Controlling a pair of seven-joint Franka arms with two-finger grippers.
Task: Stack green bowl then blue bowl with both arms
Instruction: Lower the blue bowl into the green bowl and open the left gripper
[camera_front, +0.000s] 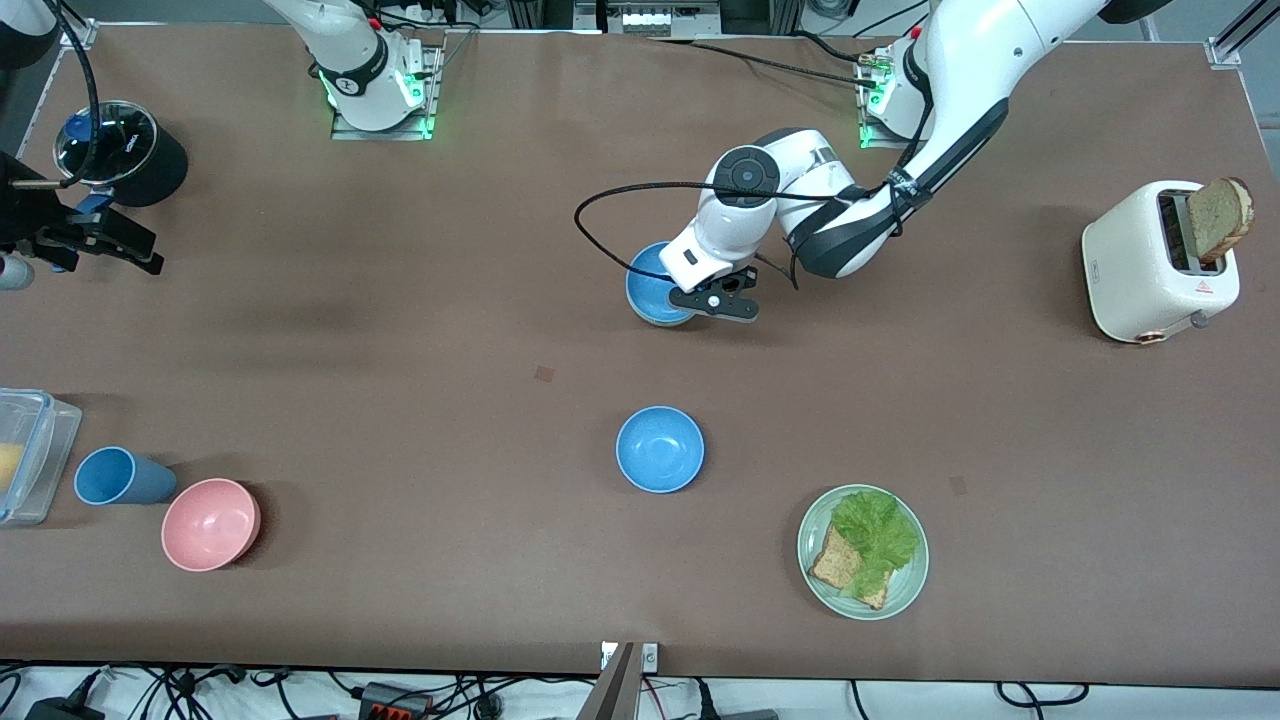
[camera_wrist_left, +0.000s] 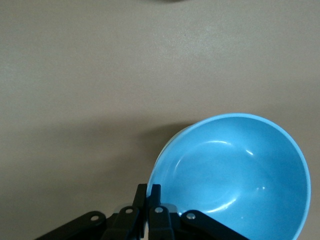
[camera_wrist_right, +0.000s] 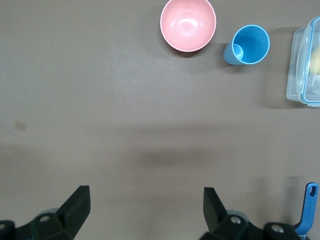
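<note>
Right gripper: up over the right arm's end of the table, beside a black round container; fingers spread wide apart and holding nothing; this arm waits. Clear plastic box, blue cup standing upright, and pink bowl sitting mouth up: grouped at the right arm's end, near the front camera. Blue bowl: round, so no long axis; mouth facing up, tipped slightly in the left wrist view; mid-table, farther from the front camera than the second blue bowl. A pale green rim shows just under its nearer edge, so it appears to rest in the green bowl; little more of that bowl is visible. Left gripper: at the blue bowl's edge toward the left arm's end; fingers pressed together on the rim, the bowl's body spreading away from the fingertips. Second blue bowl: upright, alone, nearer the camera. Green plate with lettuce and bread: nearest the camera, toward the left arm's end. White toaster with a bread slice standing out of its slot: at the left arm's end.
</note>
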